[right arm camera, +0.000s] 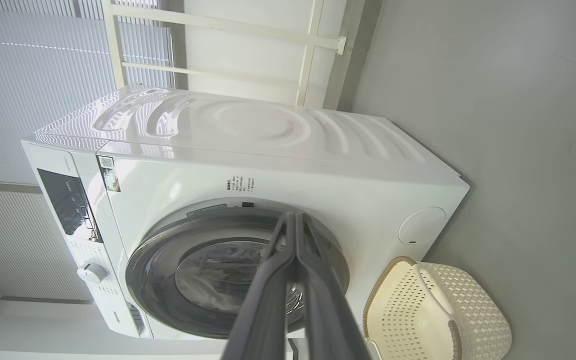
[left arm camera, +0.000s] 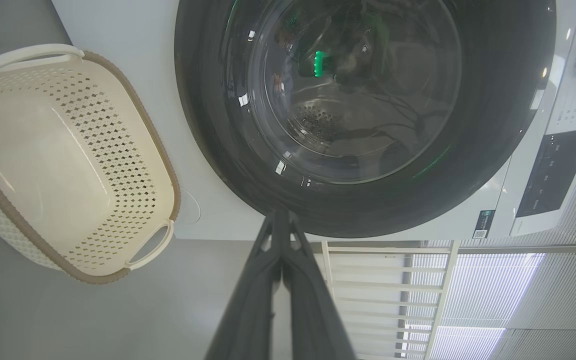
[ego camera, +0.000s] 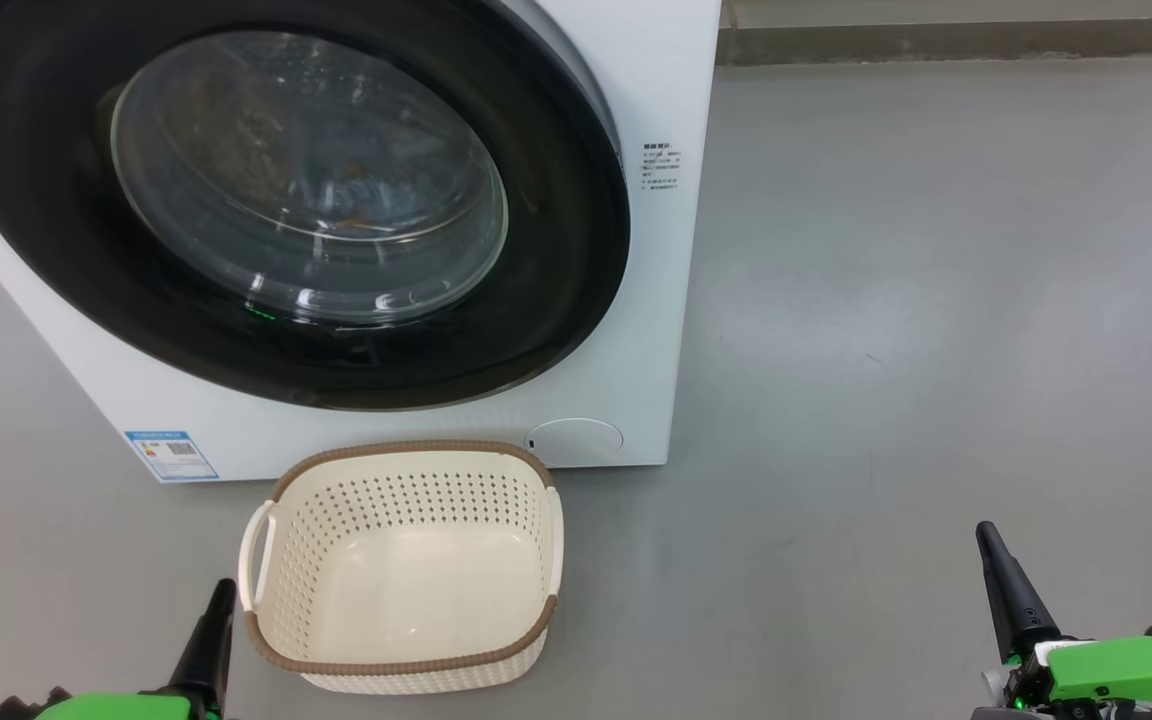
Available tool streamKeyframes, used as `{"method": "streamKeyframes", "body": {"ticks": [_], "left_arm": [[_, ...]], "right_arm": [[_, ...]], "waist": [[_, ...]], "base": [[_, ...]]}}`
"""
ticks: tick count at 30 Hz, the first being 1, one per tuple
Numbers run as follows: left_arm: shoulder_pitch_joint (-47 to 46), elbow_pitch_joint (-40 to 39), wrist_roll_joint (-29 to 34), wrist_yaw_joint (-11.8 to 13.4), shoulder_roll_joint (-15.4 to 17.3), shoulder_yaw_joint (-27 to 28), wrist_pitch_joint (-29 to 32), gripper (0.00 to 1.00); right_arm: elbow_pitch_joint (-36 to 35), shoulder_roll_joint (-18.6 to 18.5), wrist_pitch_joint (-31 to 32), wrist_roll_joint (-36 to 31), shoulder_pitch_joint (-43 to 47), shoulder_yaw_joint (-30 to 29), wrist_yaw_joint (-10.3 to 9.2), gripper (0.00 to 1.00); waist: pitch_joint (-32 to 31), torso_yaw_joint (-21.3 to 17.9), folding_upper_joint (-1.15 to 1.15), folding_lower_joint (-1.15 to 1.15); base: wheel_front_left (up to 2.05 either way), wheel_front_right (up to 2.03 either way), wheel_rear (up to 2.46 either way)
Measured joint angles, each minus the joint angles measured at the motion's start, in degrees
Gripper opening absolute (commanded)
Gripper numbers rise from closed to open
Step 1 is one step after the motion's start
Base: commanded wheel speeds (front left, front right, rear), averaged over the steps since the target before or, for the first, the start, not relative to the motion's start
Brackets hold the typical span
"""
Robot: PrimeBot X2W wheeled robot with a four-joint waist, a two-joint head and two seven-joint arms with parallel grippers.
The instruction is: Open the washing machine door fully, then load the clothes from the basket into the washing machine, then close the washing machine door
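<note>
Upright basket lies lengthwise along washing machine.

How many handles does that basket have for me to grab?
2. The left handle sits on the basket's left end in the head view, the right handle on the opposite end. No others look hidden.

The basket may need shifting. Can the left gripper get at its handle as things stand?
Probably yes: the left gripper sits close beside the basket's left handle, and nothing stands between them. It is shut, so it must open first.
</note>
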Motion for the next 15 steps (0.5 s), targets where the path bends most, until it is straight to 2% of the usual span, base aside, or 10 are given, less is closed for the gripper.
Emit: {"method": "streamKeyframes", "body": {"ticks": [10, 15], "left_arm": [[-1.1, -0.3, -5.6, 0.0, -0.5, 1.0, 1.9, 0.0], [-1.1, -0.3, -5.7, 0.0, -0.7, 1.1, 2.0, 0.0]], "right_arm": [[-0.7, 0.7, 1.7, 5.6, 0.0, -1.0, 0.0, 0.0], [-0.8, 0.7, 1.7, 6.0, 0.0, -1.2, 0.0, 0.0]], "waist": [[-0.3, 0.3, 0.0, 0.0], [-0.3, 0.3, 0.0, 0.0]], "base": [[0.0, 0.0, 0.0], [0.0, 0.0, 0.0]]}}
